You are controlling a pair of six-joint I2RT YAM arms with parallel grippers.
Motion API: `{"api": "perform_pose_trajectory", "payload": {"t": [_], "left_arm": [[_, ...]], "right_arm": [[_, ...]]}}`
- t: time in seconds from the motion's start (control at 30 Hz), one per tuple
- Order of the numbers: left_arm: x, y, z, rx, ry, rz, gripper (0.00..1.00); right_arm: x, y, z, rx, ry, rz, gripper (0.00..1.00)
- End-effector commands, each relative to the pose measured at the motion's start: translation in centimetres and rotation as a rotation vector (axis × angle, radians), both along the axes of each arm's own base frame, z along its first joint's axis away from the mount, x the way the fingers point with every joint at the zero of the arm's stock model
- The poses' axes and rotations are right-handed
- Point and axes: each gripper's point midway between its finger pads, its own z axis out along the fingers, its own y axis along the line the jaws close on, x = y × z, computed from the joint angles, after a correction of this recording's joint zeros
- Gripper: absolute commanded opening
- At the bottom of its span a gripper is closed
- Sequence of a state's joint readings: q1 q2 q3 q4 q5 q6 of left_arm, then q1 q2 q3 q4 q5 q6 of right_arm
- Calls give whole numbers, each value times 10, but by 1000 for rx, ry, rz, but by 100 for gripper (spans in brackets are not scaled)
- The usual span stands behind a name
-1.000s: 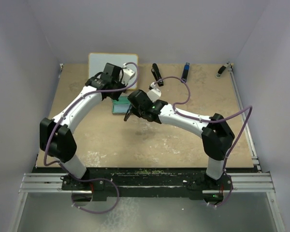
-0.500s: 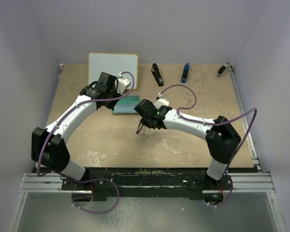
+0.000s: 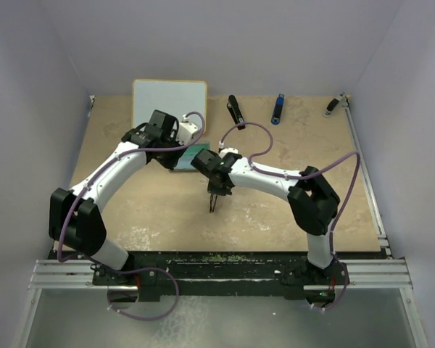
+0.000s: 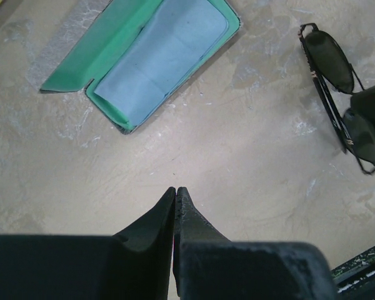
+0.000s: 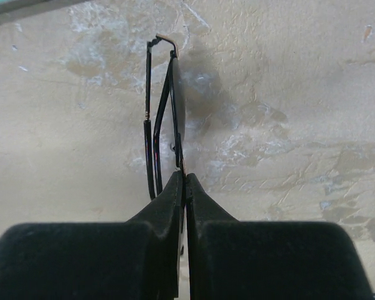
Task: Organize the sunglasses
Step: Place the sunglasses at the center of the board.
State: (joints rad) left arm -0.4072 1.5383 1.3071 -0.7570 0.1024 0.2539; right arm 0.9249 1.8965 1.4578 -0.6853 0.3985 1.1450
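Observation:
The sunglasses (image 5: pixel 165 106), a dark wire aviator pair with folded arms, hang edge-on from my right gripper (image 5: pixel 184 176), which is shut on the rim of one lens. In the top view they dangle below the right gripper (image 3: pixel 215 191) as a thin dark shape (image 3: pixel 214 205) over the middle of the table. The left wrist view shows both dark lenses (image 4: pixel 333 59) at its right edge. My left gripper (image 4: pixel 176 189) is shut on nothing and hovers above bare table. Just beyond it lies the open green-lined case (image 4: pixel 106 44) with the light-blue cloth (image 4: pixel 162 56) lying in it.
A white board (image 3: pixel 170 98) lies at the back left. Along the back edge are a black stapler (image 3: pixel 235 111), a blue stapler-like tool (image 3: pixel 278 109) and a small dark object (image 3: pixel 334 106). The case (image 3: pixel 190 154) sits between the two wrists. A metal rail (image 3: pixel 366 174) runs along the right side.
My right gripper has carried the sunglasses from beside the case toward the near middle of the table and turned them to hang down. My left gripper moved a little toward the near edge and down.

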Motion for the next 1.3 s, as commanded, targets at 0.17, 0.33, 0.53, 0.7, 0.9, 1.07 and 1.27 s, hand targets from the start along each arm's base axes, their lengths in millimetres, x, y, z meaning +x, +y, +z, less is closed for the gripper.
{"api": "perform_pose_trajectory", "payload": {"t": [0.17,0.33,0.53,0.7,0.9,1.07,1.27], "left_arm": [[1,-12,5,-38,-4,-65,4],[2,-13,0,-41,0,-69,4],[1,-15,-8,-43,23,-72,4],[0,-16,-10,-49,31,-72,4],[-7,-24,-20,-85,81,-87,5],[-21,-44,-22,-176,141,-154,10],[-38,-73,-34,-256,181,-204,31]], "right_arm": [[-3,-6,-17,-142,69,83,0],[2,15,-12,-48,44,99,4],[7,25,-2,-27,31,108,35],[7,27,2,-2,20,97,43],[6,24,16,52,-19,62,44],[0,21,54,191,-88,28,47],[2,-28,121,344,-229,-54,59]]}}
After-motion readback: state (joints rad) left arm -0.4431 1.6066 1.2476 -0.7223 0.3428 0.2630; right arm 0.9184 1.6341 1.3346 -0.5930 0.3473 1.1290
